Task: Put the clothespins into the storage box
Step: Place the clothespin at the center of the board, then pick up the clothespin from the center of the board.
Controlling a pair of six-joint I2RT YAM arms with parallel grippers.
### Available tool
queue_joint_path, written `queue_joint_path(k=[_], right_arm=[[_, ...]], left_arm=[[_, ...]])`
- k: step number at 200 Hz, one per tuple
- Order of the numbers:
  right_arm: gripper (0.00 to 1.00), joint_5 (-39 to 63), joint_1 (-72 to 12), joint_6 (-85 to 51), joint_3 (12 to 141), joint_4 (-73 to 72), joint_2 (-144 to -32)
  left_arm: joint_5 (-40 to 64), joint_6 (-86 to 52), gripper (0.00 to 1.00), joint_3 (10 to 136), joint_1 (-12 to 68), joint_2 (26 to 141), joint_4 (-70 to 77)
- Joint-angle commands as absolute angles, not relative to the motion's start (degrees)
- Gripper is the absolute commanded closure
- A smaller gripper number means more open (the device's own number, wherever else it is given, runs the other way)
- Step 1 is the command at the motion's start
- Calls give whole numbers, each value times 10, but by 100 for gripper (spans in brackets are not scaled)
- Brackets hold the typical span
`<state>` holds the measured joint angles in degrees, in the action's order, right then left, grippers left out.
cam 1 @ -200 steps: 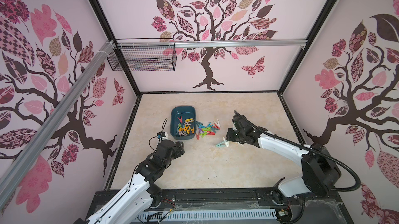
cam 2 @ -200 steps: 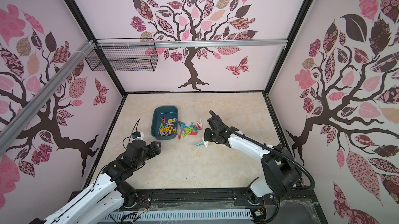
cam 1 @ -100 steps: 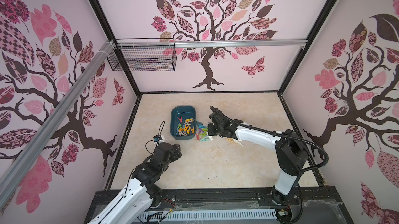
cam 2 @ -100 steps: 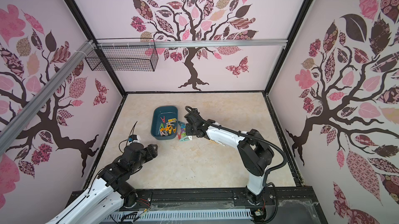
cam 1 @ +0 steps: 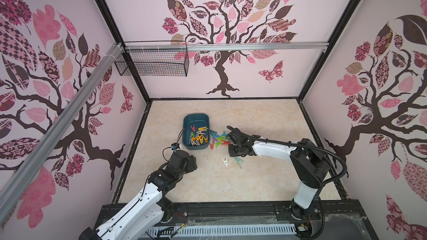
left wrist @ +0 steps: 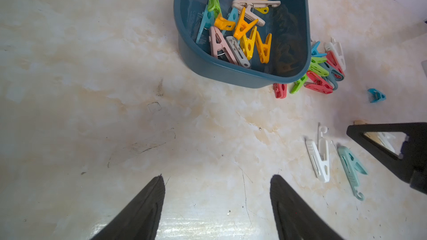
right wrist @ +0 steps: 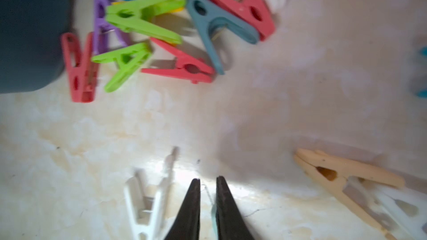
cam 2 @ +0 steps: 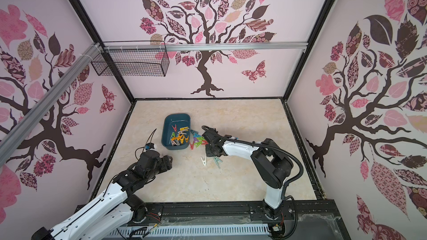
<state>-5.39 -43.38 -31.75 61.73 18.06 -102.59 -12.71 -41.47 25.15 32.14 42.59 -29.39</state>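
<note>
The dark teal storage box sits at mid-table and holds several clothespins in orange, yellow, red, green and beige. More clothespins lie heaped against its right wall. A white clothespin and a pale teal one lie apart in front of the heap. My right gripper hangs low over these two. In the right wrist view its fingers stand a narrow gap apart, holding nothing, with the white clothespin beside them. My left gripper is wide open and empty, over bare table in front of the box.
A black wire basket hangs from the aluminium rail on the back wall. Patterned walls close in three sides, and a black frame runs along the front edge. A beige clothespin and a small blue piece lie right of the heap.
The right gripper swung to the heap beside the box, then came back over the white and teal clothespins. Its fingers have parted slightly. The left arm has barely moved.
</note>
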Motion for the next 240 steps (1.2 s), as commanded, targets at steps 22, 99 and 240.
queue_joint_path(k=[22, 99, 240], right_arm=[[84, -38, -432, -329, 616, 181, -991], [59, 4, -455, -394, 607, 119, -1027], [96, -4, -474, -383, 728, 153, -1040]], left_arm=[[-112, -406, 25, 257, 331, 416, -260], [-136, -422, 25, 253, 436, 494, -226], [-175, -440, 22, 308, 335, 445, -380]])
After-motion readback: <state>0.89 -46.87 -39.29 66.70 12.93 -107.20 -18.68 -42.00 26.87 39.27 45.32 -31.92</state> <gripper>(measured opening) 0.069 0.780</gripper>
